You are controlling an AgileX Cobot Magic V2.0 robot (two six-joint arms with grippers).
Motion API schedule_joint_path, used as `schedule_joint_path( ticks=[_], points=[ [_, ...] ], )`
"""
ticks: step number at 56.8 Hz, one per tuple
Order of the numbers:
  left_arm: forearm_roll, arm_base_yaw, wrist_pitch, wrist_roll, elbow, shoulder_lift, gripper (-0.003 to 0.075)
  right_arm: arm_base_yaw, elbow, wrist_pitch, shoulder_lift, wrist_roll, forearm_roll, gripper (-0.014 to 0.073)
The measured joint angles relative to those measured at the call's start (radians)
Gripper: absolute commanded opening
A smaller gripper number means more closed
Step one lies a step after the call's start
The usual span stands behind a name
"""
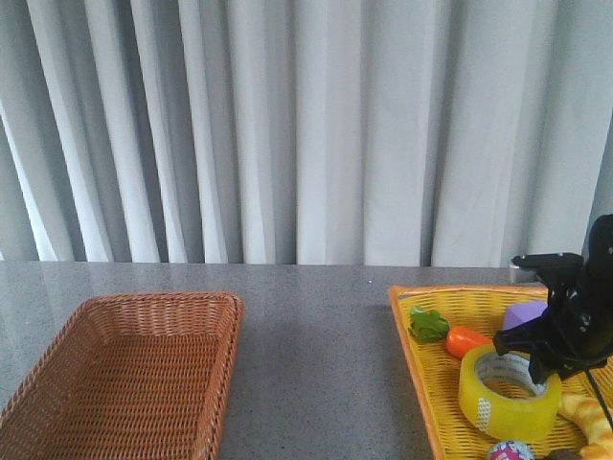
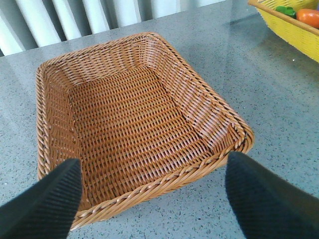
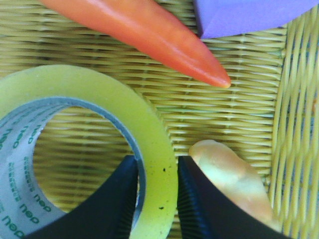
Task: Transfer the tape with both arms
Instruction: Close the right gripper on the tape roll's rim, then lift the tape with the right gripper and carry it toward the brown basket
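The tape is held tilted, just lifted in the yellow basket, and the right claw straddles the roll's wall at the side nearest the basket's outer rim: one finger stands inside the core against the printed white liner, the other outside against the yellow face. The fingers sit tight on the wall, so the claw appears to be gripping the tape, and the roll has just left the weave. Just outside the tape a pale bread-like toy lies touching the outer finger. Beyond the tape rest an orange carrot and a purple block.

The roll looks stiff and moderately heavy, with a glossy, slippery outer face; a pinch across the wall is the sound hold, since the cardboard core gives the inner finger purchase.

Well away from the tape, across the grey counter, the left claw hangs spread wide and empty over the near rim of the brown basket.
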Motion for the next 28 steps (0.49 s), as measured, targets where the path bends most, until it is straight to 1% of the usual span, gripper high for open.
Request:
schedule_joint_path(
  ticks=[16,21,28],
  points=[
    [0.0,0.0,0.0,0.0,0.0,0.0,0.0576,0.014,-0.001,-0.001,-0.185,-0.103,0.122,0.0183],
    [0.0,0.0,0.0,0.0,0.0,0.0,0.0576,0.056,-0.002,-0.012,-0.221,-0.124,0.127,0.0184],
    [0.0,0.0,0.0,0.0,0.0,0.0,0.0576,0.17,-0.028,-0.015,-0.222,-0.136,0.125,0.0184]
  ],
)
